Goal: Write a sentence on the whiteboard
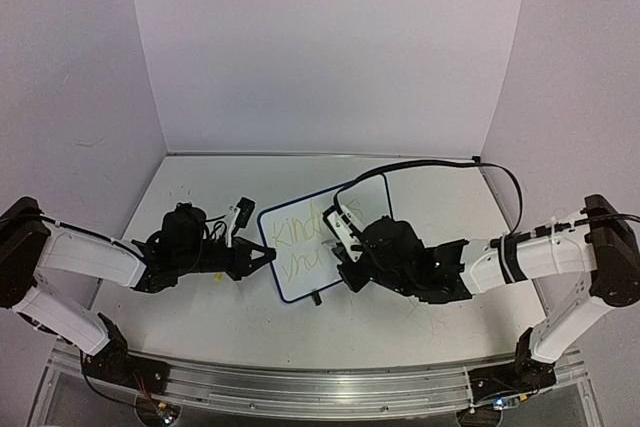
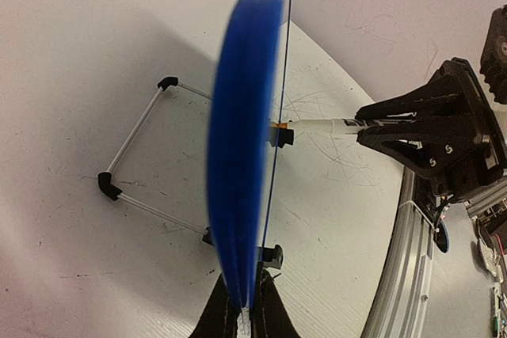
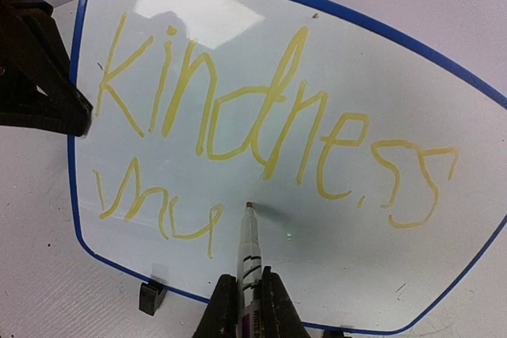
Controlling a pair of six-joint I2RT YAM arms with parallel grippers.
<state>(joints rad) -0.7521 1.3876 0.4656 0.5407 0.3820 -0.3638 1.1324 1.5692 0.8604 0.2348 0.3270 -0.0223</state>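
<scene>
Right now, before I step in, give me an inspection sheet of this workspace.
Surface: white table, scuffed with grey scratches.
Job's things: whiteboard upright on its stand; sentence reads "Kindness" plus a started second line; marker tip against the board.
Clutter: a small yellow item by the left gripper.
Grippers: left gripper shut on the whiteboard's edge; right gripper shut on the marker.
Cables: black cable looping above the right arm.
Surroundings: plain walls.

The whiteboard (image 3: pixel 356 267) carries the sentence (image 3: pixel 273 116) in thin yellow-green handwriting. Its upper line reads "Kindness" and runs from the board's 10 o'clock edge down toward 4 o'clock. Below it, at about 8 o'clock, a second line holds only a few letters, roughly "mu". The marker (image 3: pixel 248 251) has dark print low on its barrel, too small to read.
</scene>
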